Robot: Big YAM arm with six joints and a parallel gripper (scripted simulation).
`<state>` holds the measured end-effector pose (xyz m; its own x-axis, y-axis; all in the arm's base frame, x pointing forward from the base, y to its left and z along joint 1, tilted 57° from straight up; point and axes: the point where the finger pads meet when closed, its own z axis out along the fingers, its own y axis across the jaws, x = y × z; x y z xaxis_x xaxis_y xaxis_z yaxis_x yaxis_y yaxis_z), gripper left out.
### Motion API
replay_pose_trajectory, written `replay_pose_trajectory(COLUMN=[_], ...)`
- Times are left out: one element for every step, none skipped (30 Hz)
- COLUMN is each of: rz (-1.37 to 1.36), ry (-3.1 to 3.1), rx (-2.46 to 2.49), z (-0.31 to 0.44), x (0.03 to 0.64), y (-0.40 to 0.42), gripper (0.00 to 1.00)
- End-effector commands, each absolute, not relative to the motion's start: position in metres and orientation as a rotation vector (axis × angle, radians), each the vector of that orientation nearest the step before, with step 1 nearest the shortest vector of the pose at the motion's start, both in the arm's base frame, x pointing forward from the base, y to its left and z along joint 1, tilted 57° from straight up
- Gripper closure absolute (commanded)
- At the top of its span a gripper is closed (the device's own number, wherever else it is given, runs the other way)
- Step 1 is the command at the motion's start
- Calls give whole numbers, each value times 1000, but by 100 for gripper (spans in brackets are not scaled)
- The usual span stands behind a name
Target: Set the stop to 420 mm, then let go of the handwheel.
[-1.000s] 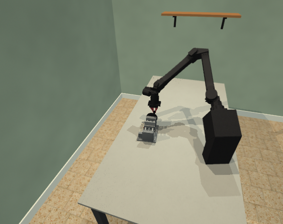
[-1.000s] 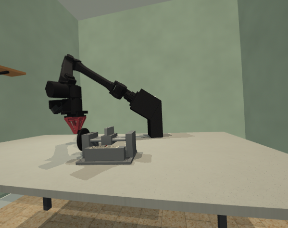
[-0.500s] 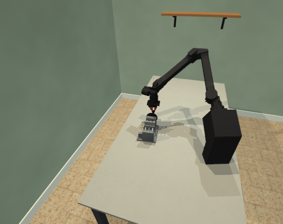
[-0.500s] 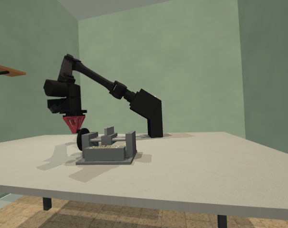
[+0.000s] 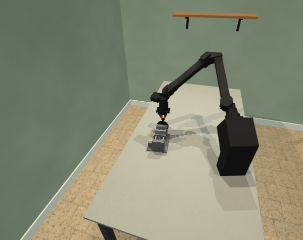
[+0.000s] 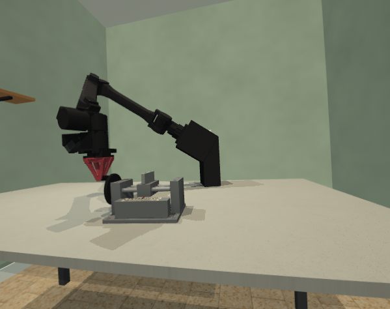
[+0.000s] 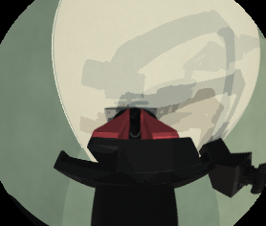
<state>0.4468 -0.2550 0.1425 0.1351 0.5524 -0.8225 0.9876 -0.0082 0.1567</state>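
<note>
A grey stop device stands on the table, its base plate (image 5: 165,150) (image 6: 140,220) flat. The stop carriage (image 6: 145,190) (image 5: 160,132) sits on two rods, a little left of the middle between the end blocks in the exterior view. A row of small scale marks shows; the numbers are too small to read. The black handwheel (image 6: 107,193) (image 5: 165,124) is upright at the device's end. My gripper (image 5: 162,119) (image 6: 99,179) (image 7: 135,112), pointing down with red fingers, is shut on the handwheel's small dark handle at the wheel's top.
The arm's black base block (image 5: 237,147) (image 6: 211,166) stands on the table (image 5: 156,196) (image 6: 254,233), at the right in the top view. A wooden shelf (image 5: 214,15) (image 6: 12,94) is on the wall. The device's two end blocks rise beside the carriage.
</note>
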Motion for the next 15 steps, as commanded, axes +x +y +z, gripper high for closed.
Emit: replay_pose_trajectory(rz=[-684,-685,-682,-681,-682,-682,-682,-682,-682,-682,-682,-682,-682,-684,-684], ry=[1520,1521,1518,1517,1518,1518,1518,1518,1518,1519,1520,1521,1522,1520,1520], rx=[1629,1629,1629,1629,1629,1629,1629,1629,1628,1628,1626,1624,1621,1622,1622], z=[152,152,152,152,152,152,152,152,152,152,152,152,152,152,152], x=[473,475,476,477,477,477,477,477,478,478,479,481,482,483,483], y=[-241,-241,-242,-242,-242,-242,-242,-242,-242,-242,-243,-243,-244,-246,-246], gripper=[94,94,94,94,94,94,94,94,94,94,94,94,94,94,94])
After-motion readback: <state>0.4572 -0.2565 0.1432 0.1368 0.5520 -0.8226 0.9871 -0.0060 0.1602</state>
